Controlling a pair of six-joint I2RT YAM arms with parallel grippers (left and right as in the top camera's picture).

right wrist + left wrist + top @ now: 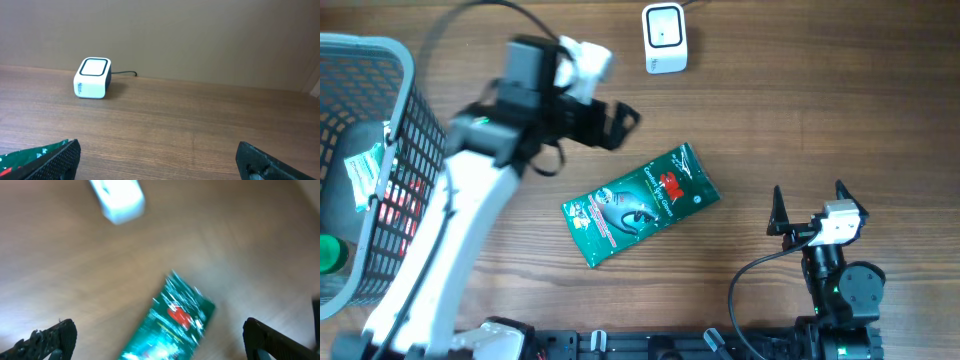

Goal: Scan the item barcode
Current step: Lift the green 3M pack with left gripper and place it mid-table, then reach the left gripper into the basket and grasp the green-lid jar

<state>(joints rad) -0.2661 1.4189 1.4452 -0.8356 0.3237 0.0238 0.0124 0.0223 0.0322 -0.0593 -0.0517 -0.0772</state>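
The item, a green packet [640,205] with a red logo, lies flat near the middle of the wooden table. My left gripper [620,125] hovers up and to the left of it, open and holding nothing. The blurred left wrist view shows the packet [175,320] below and between the wide-apart fingers of the left gripper [161,342]. The white barcode scanner [665,38] stands at the table's far edge, also seen in both wrist views [120,200] [92,77]. My right gripper [808,195] rests open at the near right, empty [157,160], with the packet's corner [25,157] by its left finger.
A grey mesh basket [370,45] stands at the far left with a white-and-green packet [360,170] and a green-topped bottle [328,255] inside. The scanner's cable runs off the back edge.
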